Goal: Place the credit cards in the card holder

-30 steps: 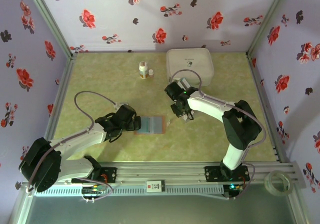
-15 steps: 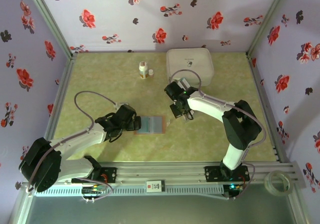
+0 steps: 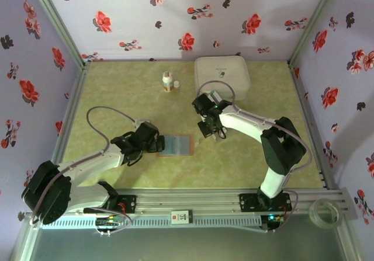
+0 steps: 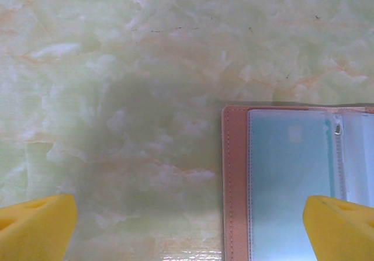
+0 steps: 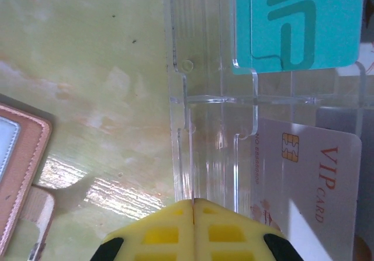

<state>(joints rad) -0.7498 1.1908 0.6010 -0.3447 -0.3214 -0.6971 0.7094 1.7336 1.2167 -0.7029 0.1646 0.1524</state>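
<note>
The card holder (image 3: 176,145) lies open on the table, tan-edged with clear grey-blue pockets (image 4: 280,185); its corner shows in the right wrist view (image 5: 17,173). My left gripper (image 3: 160,144) hovers open over its left edge (image 4: 190,229), holding nothing. A clear acrylic stand (image 5: 204,68) carries credit cards: a teal one (image 5: 304,21) and a white VIP card (image 5: 315,179). My right gripper (image 3: 207,131) is at the stand with its pads pressed together (image 5: 193,205) on a thin card seen edge-on, standing in a slot.
A big white square box (image 3: 222,76) sits at the back, right of centre, with a small bottle (image 3: 168,81) to its left. A roll of tape (image 3: 325,213) lies on the rail at the front right. Flowered walls close in three sides.
My right gripper's fingers have closed fully at the card stand. The left arm and the card holder have stayed where they were.
</note>
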